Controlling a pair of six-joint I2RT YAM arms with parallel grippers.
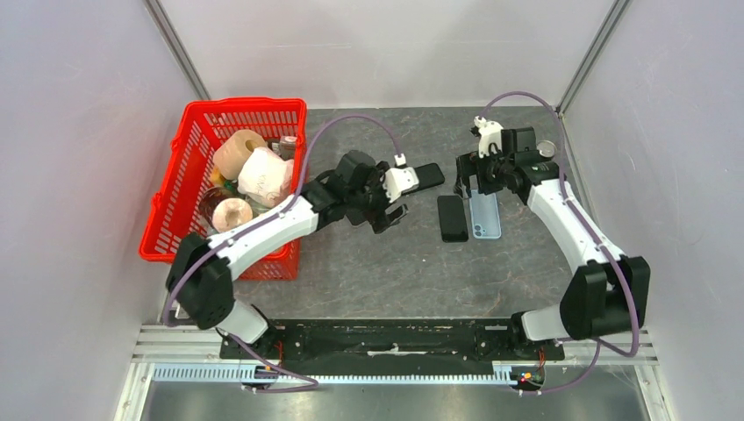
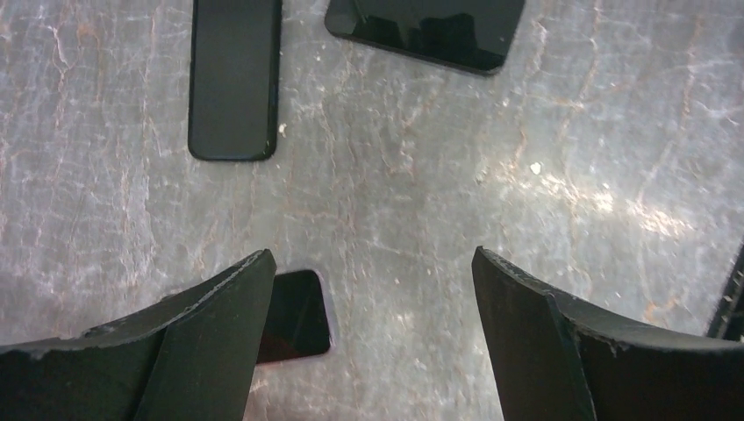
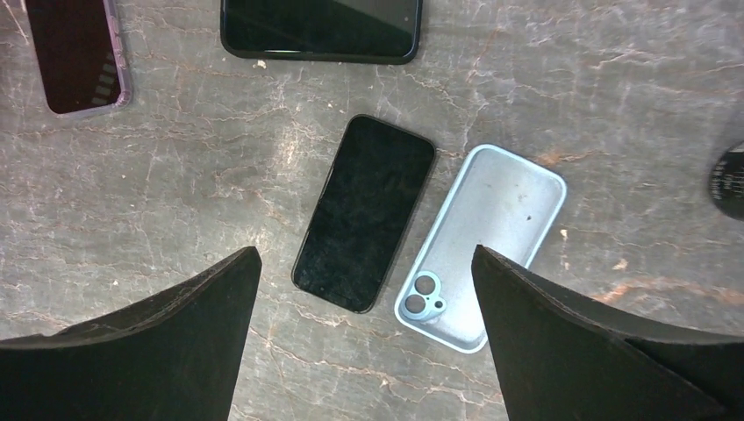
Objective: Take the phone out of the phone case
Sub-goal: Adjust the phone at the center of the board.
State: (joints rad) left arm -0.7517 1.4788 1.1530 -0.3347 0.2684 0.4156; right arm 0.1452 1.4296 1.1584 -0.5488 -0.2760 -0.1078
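Note:
A bare black phone [image 3: 364,213] [image 1: 453,217] lies flat on the grey table. Right beside it, with a narrow gap between them, lies a light blue phone case [image 3: 481,246] [image 1: 485,214], its camera cut-out at the near end. My right gripper [image 3: 366,250] [image 1: 476,178] hovers above the pair, open and holding nothing. My left gripper [image 2: 370,254] [image 1: 393,200] is open over bare table to the left, also holding nothing. The black phone [image 2: 232,79] shows at the top centre of the left wrist view.
A larger black device [image 1: 427,175] [image 3: 320,31] [image 2: 427,31] lies behind the phone. A dark phone in a purple case [image 3: 77,53] [image 2: 298,316] lies partly under my left finger. A red basket [image 1: 193,123] of items stands at the left. A small round object [image 1: 546,148] sits at the far right.

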